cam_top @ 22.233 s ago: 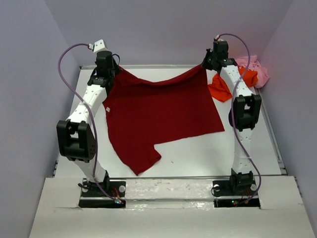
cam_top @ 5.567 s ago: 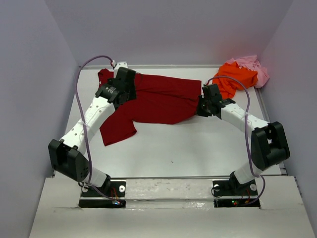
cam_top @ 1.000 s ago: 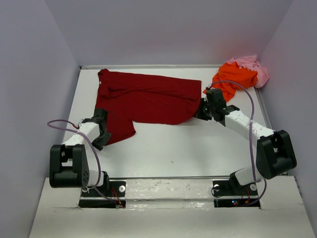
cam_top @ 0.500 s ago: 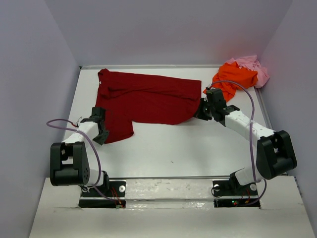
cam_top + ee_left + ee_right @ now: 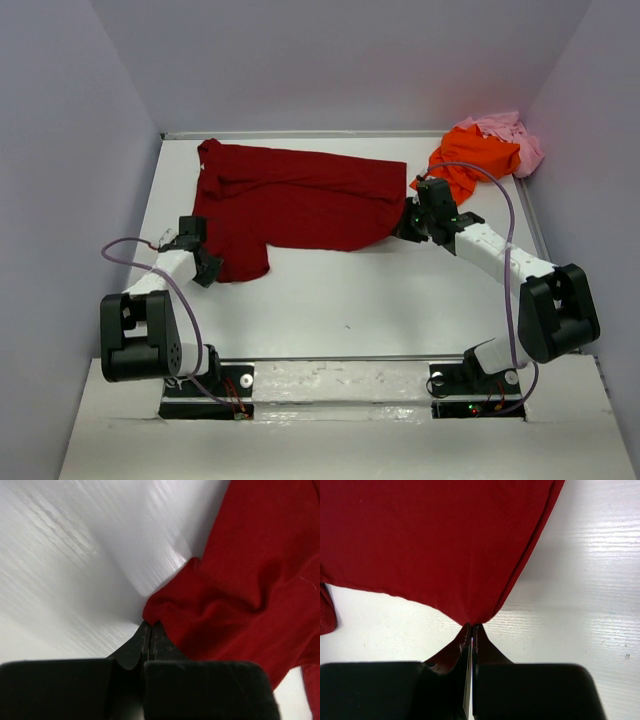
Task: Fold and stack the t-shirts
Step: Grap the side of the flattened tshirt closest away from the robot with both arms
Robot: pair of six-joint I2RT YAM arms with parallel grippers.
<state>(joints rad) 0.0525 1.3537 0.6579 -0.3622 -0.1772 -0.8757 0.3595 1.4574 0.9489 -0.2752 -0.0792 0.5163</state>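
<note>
The dark red t-shirt (image 5: 300, 200) lies partly folded across the back of the table, one sleeve hanging toward the front left. My left gripper (image 5: 203, 262) is shut on that sleeve's corner (image 5: 165, 615) at the table's left side. My right gripper (image 5: 402, 226) is shut on the shirt's right edge (image 5: 472, 617). The bright orange t-shirt (image 5: 470, 158) lies crumpled at the back right. The pale pink t-shirt (image 5: 508, 133) is bunched behind it in the corner.
The white table (image 5: 380, 300) has tall walls at the left, right and back. The left arm's purple cable (image 5: 125, 250) loops by the left wall.
My left gripper has moved down and toward the front along the left side, to the sleeve corner. My right gripper has moved toward the front, to the shirt's right edge.
</note>
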